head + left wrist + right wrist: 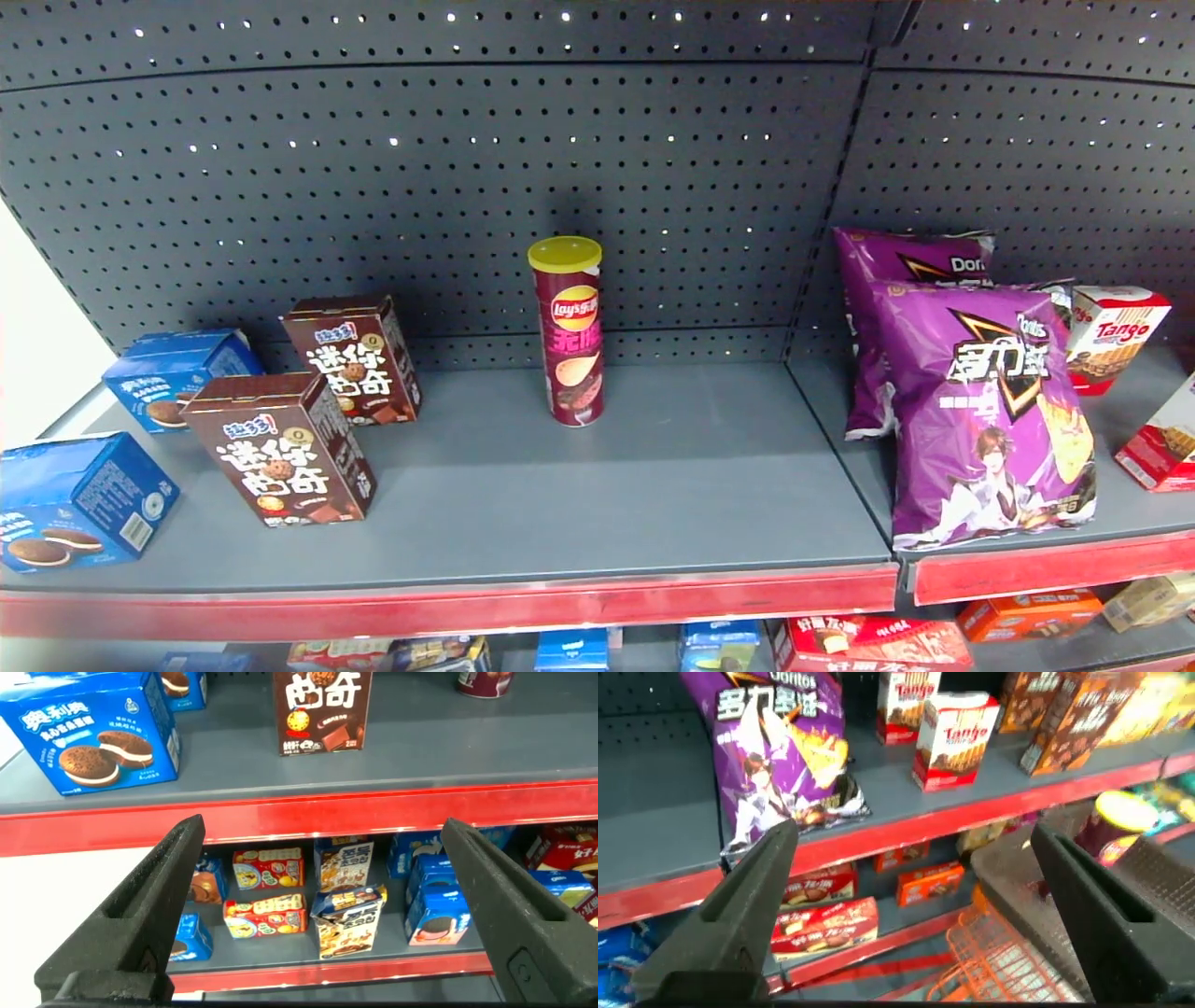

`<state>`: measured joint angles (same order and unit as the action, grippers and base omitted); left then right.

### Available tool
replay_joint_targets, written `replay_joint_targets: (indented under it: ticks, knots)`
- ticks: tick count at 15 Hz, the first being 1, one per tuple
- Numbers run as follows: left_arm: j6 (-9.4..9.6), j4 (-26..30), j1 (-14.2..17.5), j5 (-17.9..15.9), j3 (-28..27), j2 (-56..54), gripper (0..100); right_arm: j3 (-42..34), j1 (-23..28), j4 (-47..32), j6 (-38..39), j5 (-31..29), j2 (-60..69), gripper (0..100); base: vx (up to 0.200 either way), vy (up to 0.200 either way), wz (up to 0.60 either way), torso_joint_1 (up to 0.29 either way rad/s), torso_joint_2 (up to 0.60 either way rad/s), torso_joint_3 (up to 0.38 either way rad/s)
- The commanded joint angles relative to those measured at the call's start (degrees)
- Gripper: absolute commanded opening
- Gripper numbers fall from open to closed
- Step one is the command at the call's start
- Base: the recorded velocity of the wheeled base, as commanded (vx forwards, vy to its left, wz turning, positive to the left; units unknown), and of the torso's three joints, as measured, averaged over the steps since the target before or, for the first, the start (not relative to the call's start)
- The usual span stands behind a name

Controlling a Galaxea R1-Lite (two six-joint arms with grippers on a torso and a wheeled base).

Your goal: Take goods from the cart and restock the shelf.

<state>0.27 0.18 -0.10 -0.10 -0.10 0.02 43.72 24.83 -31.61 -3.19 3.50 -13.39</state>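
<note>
Head view is taking in the grey shelf point(672, 485). Two purple chip bags point(980, 401) are leaning at the robot's right, while brown biscuit boxes point(280, 448) and blue biscuit boxes point(79, 504) are standing at its left. One yellow-lidded chip can point(568, 331) is standing upright near the back panel with bare shelf around it.

Right wrist view is adding what the head camera is not covering: the cart point(1148, 877) below the shelf edge, with a second can point(1109, 821) appearing to sit inside it, likely the next item. The right gripper point(913, 838) is hanging near the cart with fingers spread wide, holding nothing. The left gripper point(322, 831), facing the red shelf lip, is likewise showing fingers spread and empty.

Trouble is probably lying in the pick. That can is sitting close to the cart's wall, so a wide finger could be catching the mesh or knocking it over. A tall can set down off-balance could also be toppling into its neighbour.
</note>
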Motion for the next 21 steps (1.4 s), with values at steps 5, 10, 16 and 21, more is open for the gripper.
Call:
replay_joint_targets:
  ticks: [5,10,16,21]
  knots:
    - [0.35,-0.01,0.01,-0.08,0.01,-0.02,100,-2.23,-2.77,1.11,0.73,-0.16,-1.47,100,0.0,0.0,0.0,0.0,0.0,0.0]
    - [0.7,-0.01,0.01,-0.25,0.01,-0.02,100,-2.41,-2.86,1.2,0.12,-0.25,-0.77,100,-0.12,0.0,0.0,0.004,0.0,0.0]
    - [0.61,-0.01,-0.08,-0.25,0.01,-0.02,100,-3.99,-1.72,1.11,-2.87,-0.42,0.55,100,-0.067,0.0,-0.1,0.004,0.0,0.002]
    - [0.61,-0.01,0.01,-0.25,0.01,-0.02,100,-4.25,-1.72,1.11,-3.4,-0.33,1.78,100,0.0,0.0,-0.6,0.01,0.01,0.002]
